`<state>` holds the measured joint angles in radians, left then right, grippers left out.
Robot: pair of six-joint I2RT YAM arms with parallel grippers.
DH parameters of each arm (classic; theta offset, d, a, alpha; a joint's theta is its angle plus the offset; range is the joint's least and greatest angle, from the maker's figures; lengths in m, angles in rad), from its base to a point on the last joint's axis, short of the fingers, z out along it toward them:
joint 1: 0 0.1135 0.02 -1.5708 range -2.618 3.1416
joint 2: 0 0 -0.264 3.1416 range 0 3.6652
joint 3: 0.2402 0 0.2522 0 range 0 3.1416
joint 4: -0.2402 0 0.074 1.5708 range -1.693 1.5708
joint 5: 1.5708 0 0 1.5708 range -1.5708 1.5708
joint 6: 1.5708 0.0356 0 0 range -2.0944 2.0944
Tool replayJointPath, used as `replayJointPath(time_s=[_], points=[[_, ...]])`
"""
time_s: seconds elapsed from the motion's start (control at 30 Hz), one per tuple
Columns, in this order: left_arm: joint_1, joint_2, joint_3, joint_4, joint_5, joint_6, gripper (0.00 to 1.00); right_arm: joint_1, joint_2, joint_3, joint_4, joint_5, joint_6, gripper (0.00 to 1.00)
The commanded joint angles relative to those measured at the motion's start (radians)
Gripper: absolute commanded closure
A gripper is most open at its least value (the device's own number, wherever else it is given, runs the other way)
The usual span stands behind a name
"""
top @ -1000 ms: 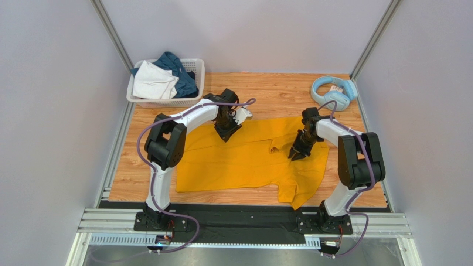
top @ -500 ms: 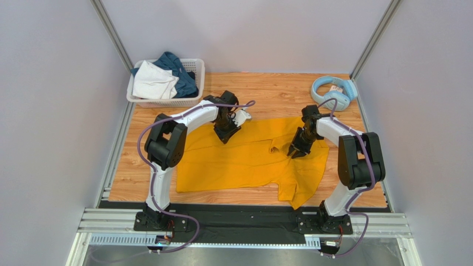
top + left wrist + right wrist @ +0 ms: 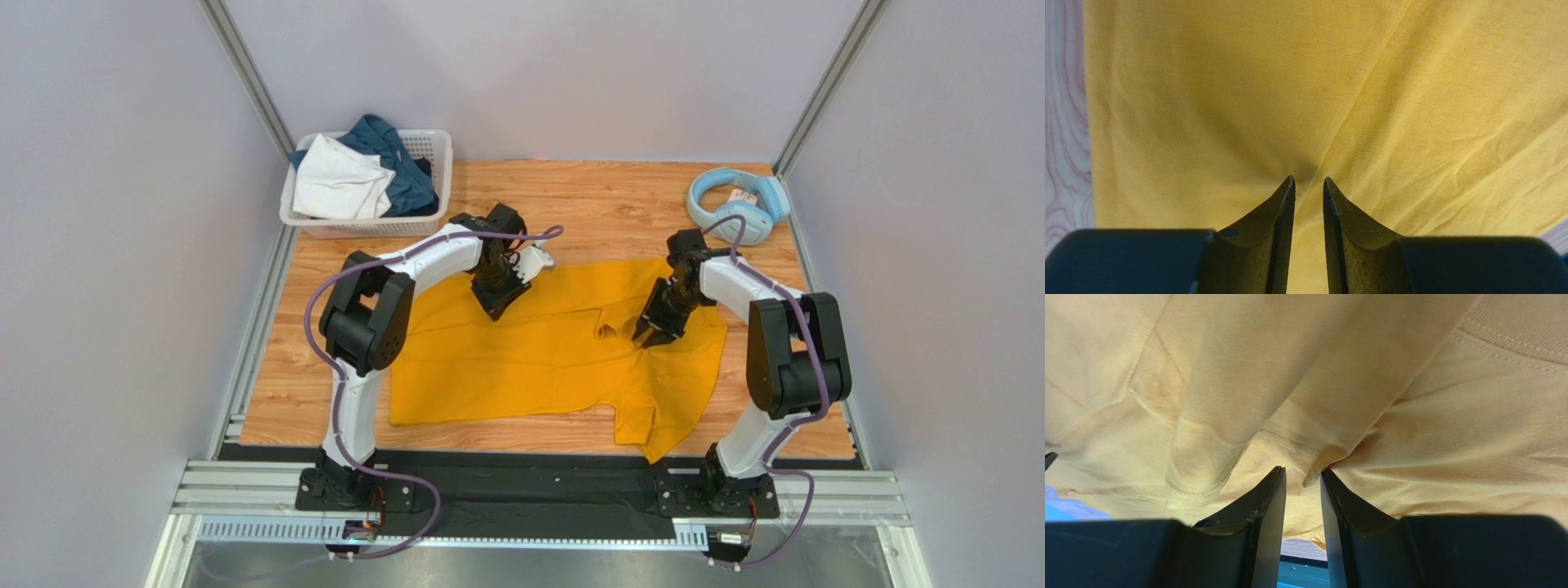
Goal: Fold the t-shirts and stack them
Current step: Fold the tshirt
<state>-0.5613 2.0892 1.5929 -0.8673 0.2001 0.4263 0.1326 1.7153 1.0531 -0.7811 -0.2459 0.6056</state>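
At the near edge, the two arm bases sit bolted to a dark rail, with the wooden table (image 3: 307,368) beginning just beyond them. The mustard-yellow t-shirt (image 3: 540,361) lies spread across the middle of the table. Its near right part is rumpled, and a flap reaches toward the table's front edge.

The left gripper (image 3: 496,301) is down on the shirt's far left part. The left wrist view shows its dark fingers (image 3: 1281,208) drawn almost together, with only a thin slit between them. The tips press into the yellow cloth, and a crease runs away from the gap between them; the gripper is part open and not clenched on the shirt. A strip of wood grain shows at the left border of that view.

The right gripper (image 3: 650,333) sits on the shirt's right half, near the collar. Its wrist camera shows what the overhead view cannot: cloth bunched and draped over the lens, a stitched hem and a ribbed collar band, and a fold lying between the part-open fingers (image 3: 1269,502). It is closing on the shirt.

Only the top view shows the far end of the table. A white lattice basket (image 3: 368,226) stands at the far left corner. It holds a white garment (image 3: 337,181) lying on a dark teal-blue garment (image 3: 405,172). Light-blue headphones (image 3: 734,202) lie at the far right corner and carry a small pinkish tag (image 3: 741,196) that is too small to read.
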Motion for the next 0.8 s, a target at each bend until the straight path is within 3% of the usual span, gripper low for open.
replayJointPath(time_s=[0.0, 0.77], points=[[0.003, -0.018, -0.010, 0.024, -0.002, 0.023, 0.70, 0.002, -0.014, 0.042, -0.006, -0.039, 0.013, 0.67], [0.011, -0.029, -0.021, 0.031, -0.025, 0.032, 0.71, 0.001, -0.005, -0.013, 0.003, 0.007, 0.000, 0.76]])
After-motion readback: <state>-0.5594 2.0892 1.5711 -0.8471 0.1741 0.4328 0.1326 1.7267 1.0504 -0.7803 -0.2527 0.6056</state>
